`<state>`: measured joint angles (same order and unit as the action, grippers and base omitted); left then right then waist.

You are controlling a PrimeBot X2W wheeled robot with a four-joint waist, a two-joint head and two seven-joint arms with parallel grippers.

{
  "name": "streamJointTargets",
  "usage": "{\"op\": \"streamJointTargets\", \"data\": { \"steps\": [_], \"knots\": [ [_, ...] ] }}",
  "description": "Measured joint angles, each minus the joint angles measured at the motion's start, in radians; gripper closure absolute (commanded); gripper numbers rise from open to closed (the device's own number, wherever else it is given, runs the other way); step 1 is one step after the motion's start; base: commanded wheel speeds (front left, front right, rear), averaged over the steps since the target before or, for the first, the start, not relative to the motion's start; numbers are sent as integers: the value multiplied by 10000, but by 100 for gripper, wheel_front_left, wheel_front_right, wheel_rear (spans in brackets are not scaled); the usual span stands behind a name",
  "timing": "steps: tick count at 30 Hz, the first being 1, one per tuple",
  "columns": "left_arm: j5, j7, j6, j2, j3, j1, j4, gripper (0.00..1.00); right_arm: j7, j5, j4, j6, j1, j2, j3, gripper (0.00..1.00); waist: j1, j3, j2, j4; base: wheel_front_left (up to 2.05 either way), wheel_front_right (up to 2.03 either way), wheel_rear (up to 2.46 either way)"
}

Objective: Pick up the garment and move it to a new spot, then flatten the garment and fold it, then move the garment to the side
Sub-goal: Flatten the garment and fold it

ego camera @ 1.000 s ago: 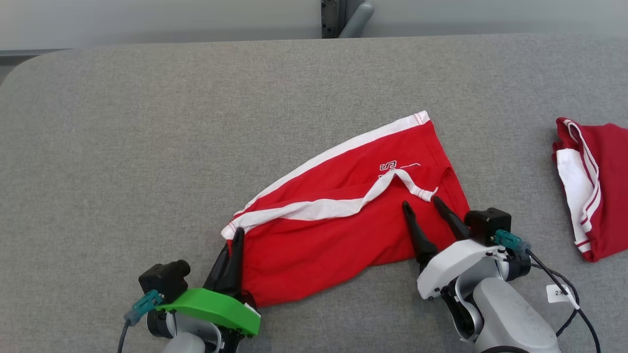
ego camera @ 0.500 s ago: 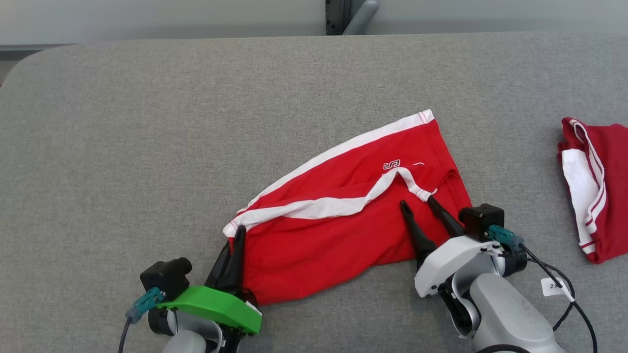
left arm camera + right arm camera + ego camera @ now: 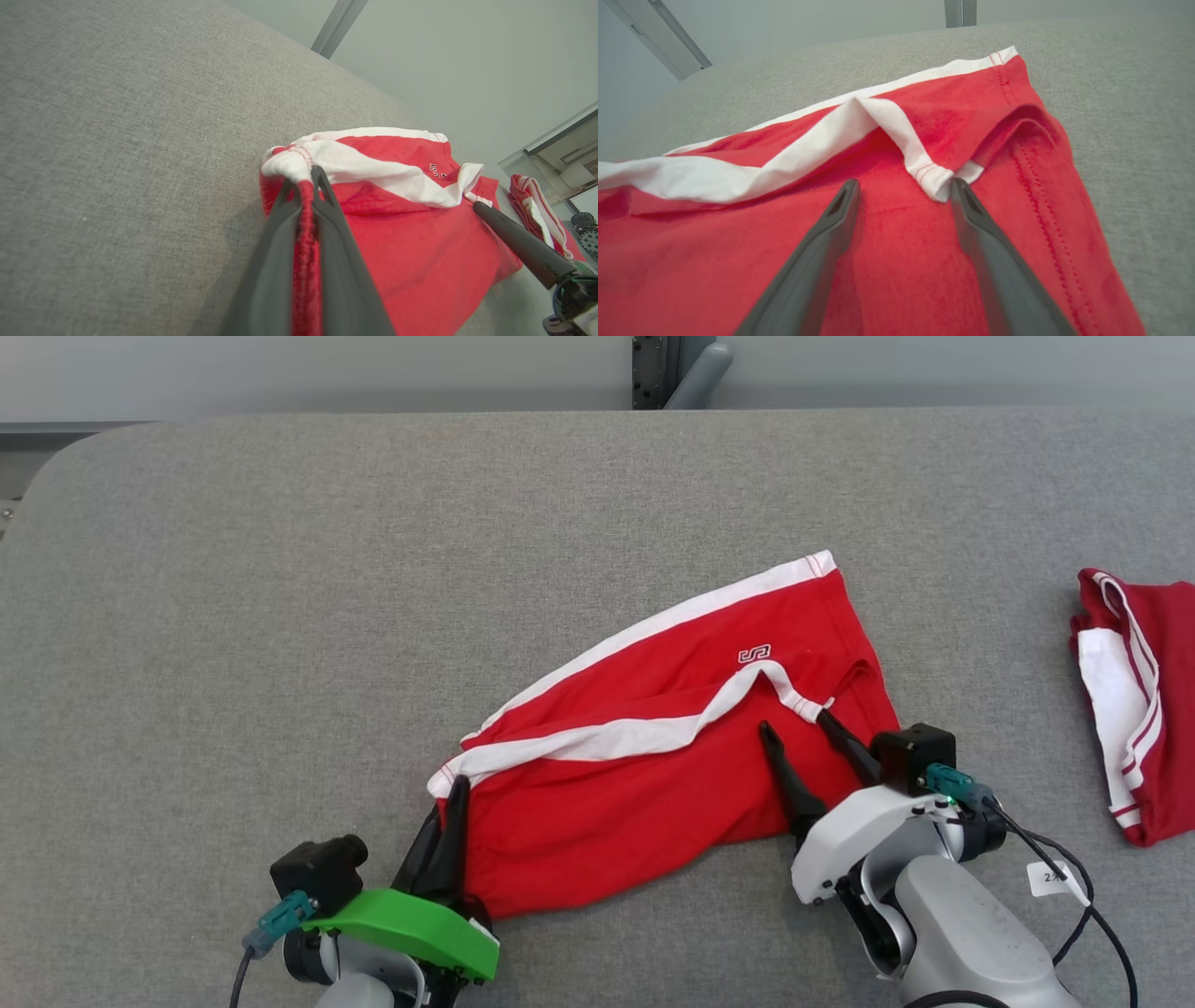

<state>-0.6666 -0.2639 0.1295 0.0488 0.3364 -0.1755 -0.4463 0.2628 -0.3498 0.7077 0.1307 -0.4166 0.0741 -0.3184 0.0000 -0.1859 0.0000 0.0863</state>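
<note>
- On the grey padded table (image 3: 280, 616), a red garment (image 3: 653, 775) with white trim lies crumpled near the front edge. In the head view it slants from lower left up to upper right.
- The left gripper (image 3: 455, 793) is clamped on the garment's lower-left corner. The left wrist view shows a ridge of red cloth pinched between its 2 dark fingers (image 3: 280, 261).
- The right gripper (image 3: 794, 721) has its jaws spread apart and holds nothing. Its 2 tips are low over the red cloth near the garment's right side.
- Its right-hand fingertip (image 3: 966, 205) sits just beside the stitched end of a folded white band (image 3: 924, 172).
- A second red-and-white garment (image 3: 1134, 700) lies bunched well apart at the table's right edge.
</note>
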Motion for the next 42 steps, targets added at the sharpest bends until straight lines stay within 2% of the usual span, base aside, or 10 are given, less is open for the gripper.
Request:
{"op": "streamJointTargets", "data": {
  "steps": [15,22,24,25,26,27,28,35,39,42],
  "knots": [
    [-15,0,0,0,67,12,-40,100,-2,-171,522,0,-456,-4,-353,0,0,-22,0,78,0,0,0],
    [-29,0,0,0,58,11,-40,100,-2,-320,813,0,-717,-31,-372,7,0,-84,0,97,0,0,0],
    [-46,0,2,0,81,10,-40,100,-2,-370,869,0,-804,-42,-295,26,0,-97,0,116,0,0,0],
    [-50,0,10,0,90,9,-42,100,-2,-380,876,0,-833,-46,-259,51,0,-102,0,128,0,0,0],
    [-65,0,10,0,105,8,-42,100,-2,-380,899,0,-846,-50,-249,65,0,-103,0,141,0,0,0],
    [-75,0,10,0,123,8,-42,100,0,-374,926,0,-847,-56,-230,92,0,-104,0,154,0,0,0],
    [-77,0,10,0,127,8,-44,100,-2,-364,940,0,-848,-65,-194,100,0,-104,0,165,0,0,0],
    [-69,0,12,0,-25,9,6,100,-2,-255,993,0,-835,-79,54,100,0,-53,0,157,0,0,0],
    [109,0,12,33,-52,-18,391,100,-2,-658,96,0,-779,-105,280,100,0,124,0,103,0,0,0],
    [199,2,12,370,54,-262,759,100,0,-970,-715,0,-779,-27,493,100,0,376,0,29,0,0,0]
  ]
}}
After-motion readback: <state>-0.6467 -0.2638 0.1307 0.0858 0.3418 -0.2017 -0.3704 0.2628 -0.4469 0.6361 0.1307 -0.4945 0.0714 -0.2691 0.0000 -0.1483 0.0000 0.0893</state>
